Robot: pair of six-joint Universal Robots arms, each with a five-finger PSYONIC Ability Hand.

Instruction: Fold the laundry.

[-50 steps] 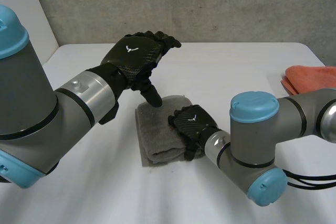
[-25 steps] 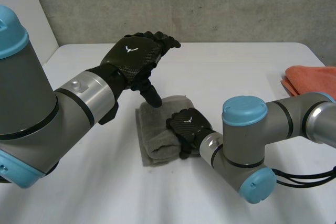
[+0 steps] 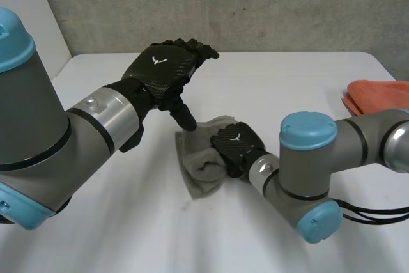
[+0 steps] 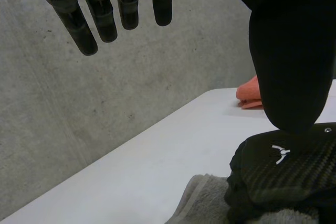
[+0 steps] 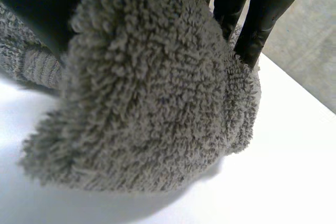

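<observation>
Right wrist view | right hand (image 5: 260,14) pinching looped-pile grey towel (image 5: 147,87) | bunched

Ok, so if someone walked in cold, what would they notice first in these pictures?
The bunched grey towel in the middle of the white table draws the eye first, with the right hand clamped on it, fingers and thumb pinching the pile. Above the towel's far edge hangs the left hand, fingers straight, thumb pointing down. An orange cloth lies at the table's right edge.
</observation>
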